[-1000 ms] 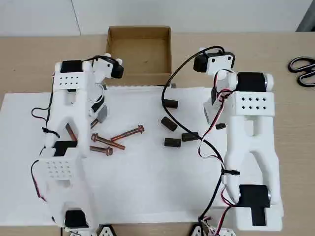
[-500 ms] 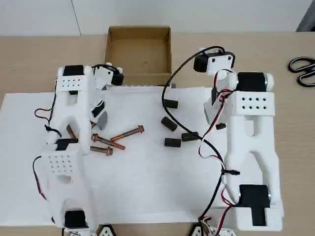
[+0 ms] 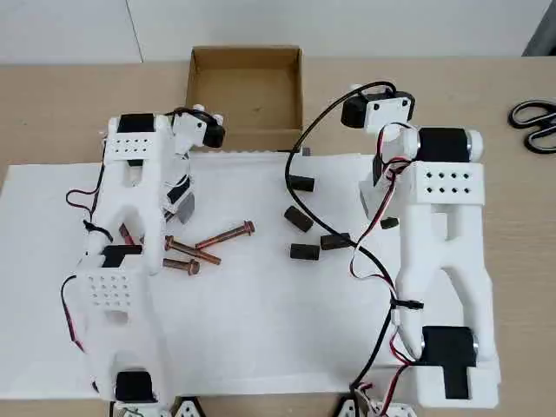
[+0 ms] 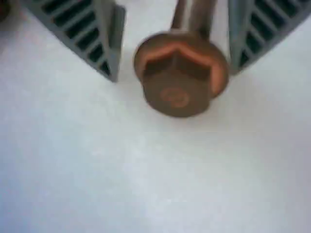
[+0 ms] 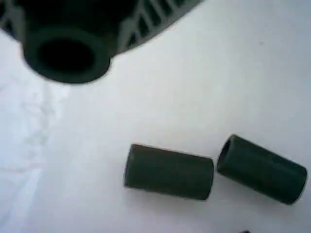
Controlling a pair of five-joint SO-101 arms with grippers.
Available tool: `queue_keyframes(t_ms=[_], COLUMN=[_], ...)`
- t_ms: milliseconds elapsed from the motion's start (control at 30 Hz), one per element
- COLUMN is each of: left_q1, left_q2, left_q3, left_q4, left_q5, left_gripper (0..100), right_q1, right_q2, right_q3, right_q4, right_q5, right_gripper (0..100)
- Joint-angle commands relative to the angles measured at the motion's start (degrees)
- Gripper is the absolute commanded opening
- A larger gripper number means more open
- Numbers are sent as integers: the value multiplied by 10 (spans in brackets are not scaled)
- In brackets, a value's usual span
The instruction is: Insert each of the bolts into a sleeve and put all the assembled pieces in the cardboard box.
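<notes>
on the white sheet (image 3: 261, 330), close by, the left gripper (image 4: 174, 68) sits low over a bolt (image 4: 180, 82), its fingers (image 4: 99, 36) spread wide on either side of the hexagonal head. three more bolts (image 3: 224, 235) lie just beside that arm. toward the middle, four loose sleeves (image 3: 304, 252) lie scattered, apart from the bolts. the right gripper (image 3: 383, 210) clasps another sleeve (image 5: 65, 56) just above the sheet, near two loose ones. past the sheet's far edge sits the cardboard box (image 3: 246, 54), open side up. scissors (image 3: 534, 113) lie well off to one side on the table (image 3: 69, 104).

Copper bolts (image 3: 224, 235), black sleeves (image 3: 303, 252), white paper (image 3: 261, 330) (cardboard box (image 3: 248, 95) plain brown).
</notes>
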Motion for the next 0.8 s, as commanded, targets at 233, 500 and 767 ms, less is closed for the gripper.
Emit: queue_keyframes(t_ms=[233, 500, 767], left_q1=[5, 4, 4], left_q2=[-44, 3, 28], left_q3=[-2, -5, -5], left_q4=[-41, -53, -35], left_q5=[4, 4, 4], left_gripper=[143, 5, 7], right_q1=[5, 5, 5], right_q2=[-23, -23, -23], right_q3=[-3, -3, -3], right_q4=[-3, -2, -2], right_q5=[6, 6, 6], right_gripper=[3, 3, 3])
